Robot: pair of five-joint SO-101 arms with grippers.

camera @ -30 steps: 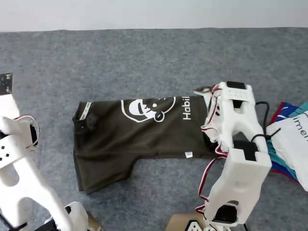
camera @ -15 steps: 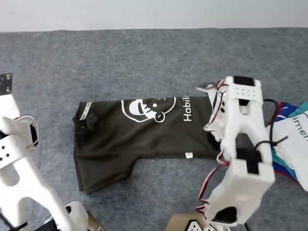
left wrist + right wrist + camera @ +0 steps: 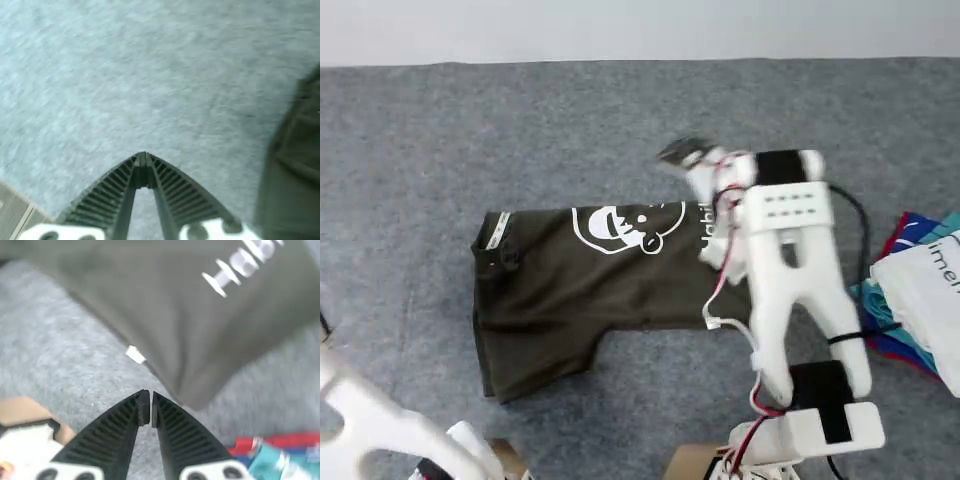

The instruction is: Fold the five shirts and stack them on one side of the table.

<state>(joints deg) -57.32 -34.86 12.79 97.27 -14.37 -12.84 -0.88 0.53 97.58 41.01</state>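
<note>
One dark shirt (image 3: pixel 580 290) lies folded in half, left hand (image 3: pixel 143 167) and right hand (image 3: pixel 147 402) each pressed together

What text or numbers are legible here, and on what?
White lettering on the dark shirt: behind the right arm, blurred in the wrist view; only "Habi" readable.
Dark letters on the folded white shirt: cut off at the edge; only "imen" readable.
Small white tag on the dark shirt: too small.

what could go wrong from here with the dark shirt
The right gripper is shut and empty by the edge of the dark shirt; lowered like that, it would likely bunch the cloth rather than grip it. The folded stack lies close to that arm, so a wide swing might knock it.
</note>
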